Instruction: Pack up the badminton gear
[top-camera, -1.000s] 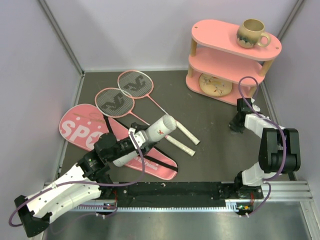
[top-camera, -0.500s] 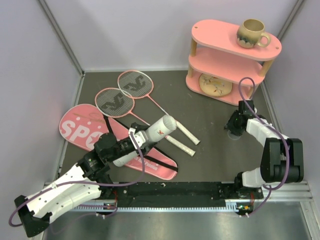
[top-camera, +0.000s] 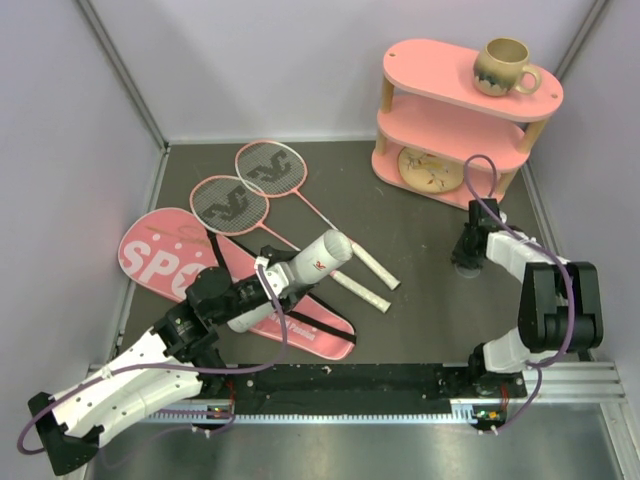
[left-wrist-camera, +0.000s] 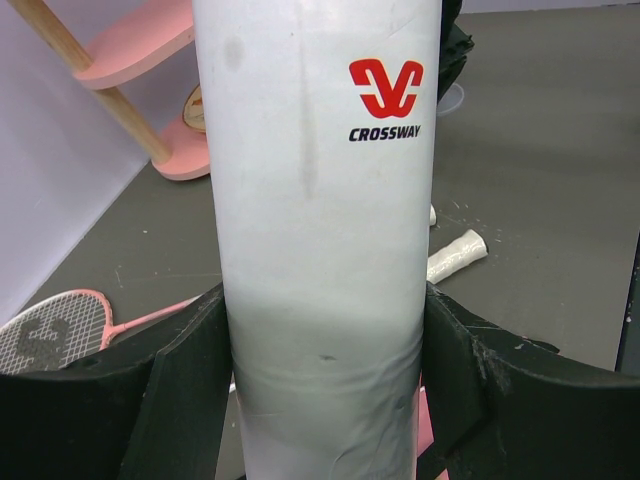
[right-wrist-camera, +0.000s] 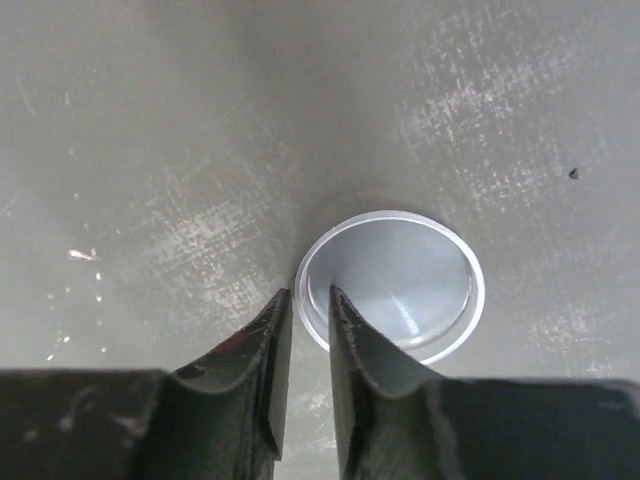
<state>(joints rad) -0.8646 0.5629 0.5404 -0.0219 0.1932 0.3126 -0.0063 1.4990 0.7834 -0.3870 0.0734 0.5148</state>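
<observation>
From the left wrist, the left fingers (left-wrist-camera: 185, 385) clamp the white CROSSWAY tube (left-wrist-camera: 320, 230) from both sides. From the right wrist, the right fingers (right-wrist-camera: 245, 370), a narrow gap apart, straddle the rim of a clear round lid (right-wrist-camera: 400, 280) lying on the tabletop (right-wrist-camera: 150, 130). From above, the tube slants over the pink racket bag (top-camera: 160, 250) near the left edge, and the right fingers point down near the right edge.

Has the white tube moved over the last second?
No. The white tube, clamped in the left gripper, keeps its far end at the same spot beside the racket handles, which have not shifted either.
</observation>
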